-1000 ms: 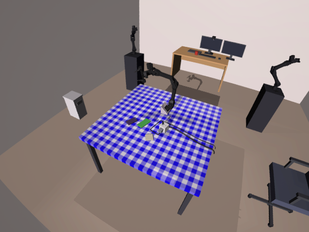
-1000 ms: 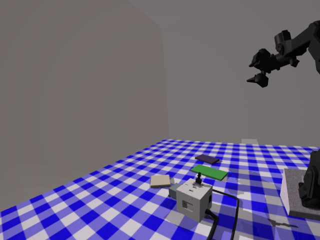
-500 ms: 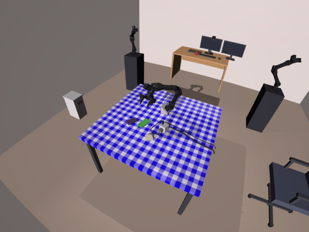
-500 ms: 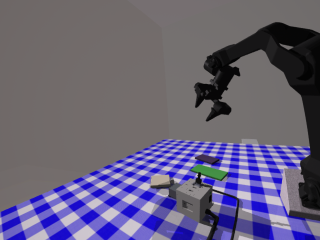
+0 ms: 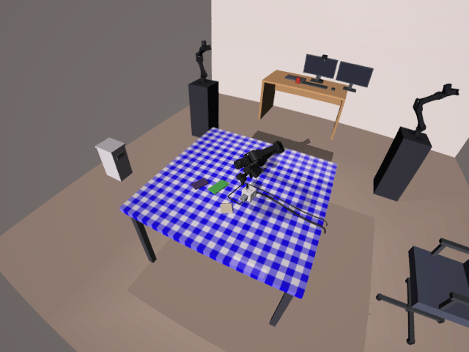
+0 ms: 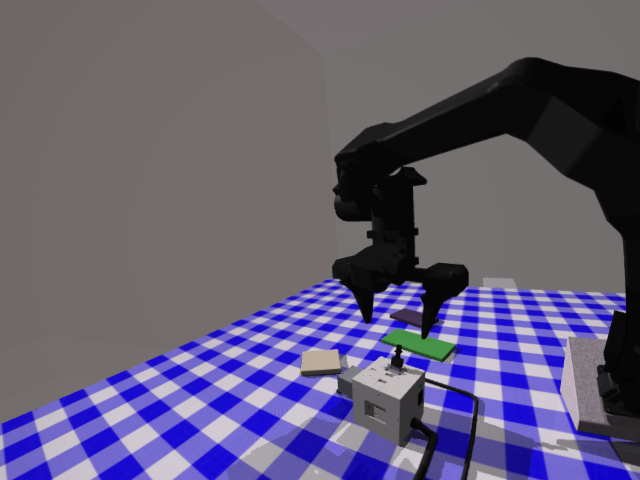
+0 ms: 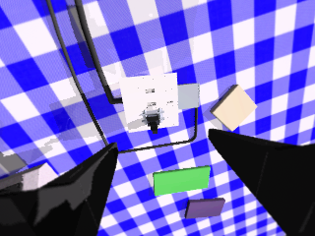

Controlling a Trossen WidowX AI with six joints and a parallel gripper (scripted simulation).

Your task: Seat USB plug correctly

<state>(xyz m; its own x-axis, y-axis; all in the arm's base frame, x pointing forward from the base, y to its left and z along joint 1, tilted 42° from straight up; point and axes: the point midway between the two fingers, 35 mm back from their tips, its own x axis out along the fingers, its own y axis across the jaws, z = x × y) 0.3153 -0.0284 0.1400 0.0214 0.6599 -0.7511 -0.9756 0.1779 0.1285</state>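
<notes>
The power cube (image 5: 250,193) (image 6: 390,413) (image 7: 138,90) is a white box standing on the checked table. The USB plug (image 6: 397,357) (image 7: 154,119) is small and black and stands upright in the cube's top, near one edge. Its metal part shows above the top face, so it is only partly in. Which way round it is turned cannot be told. My gripper (image 6: 395,330) (image 7: 163,138) is open and empty, pointing down. Its fingertips are above the plug's height, spread wide to either side; in the wrist view the plug appears just beyond the line between them.
A grey adapter (image 6: 347,381) (image 7: 188,95) sticks out of the cube's side. A thin cable (image 6: 475,413) loops near the cube; a thick cable (image 7: 89,59) leaves it. A beige block (image 6: 320,361) (image 7: 233,107), green block (image 6: 418,344) (image 7: 182,180) and purple block (image 6: 413,317) (image 7: 206,208) lie nearby.
</notes>
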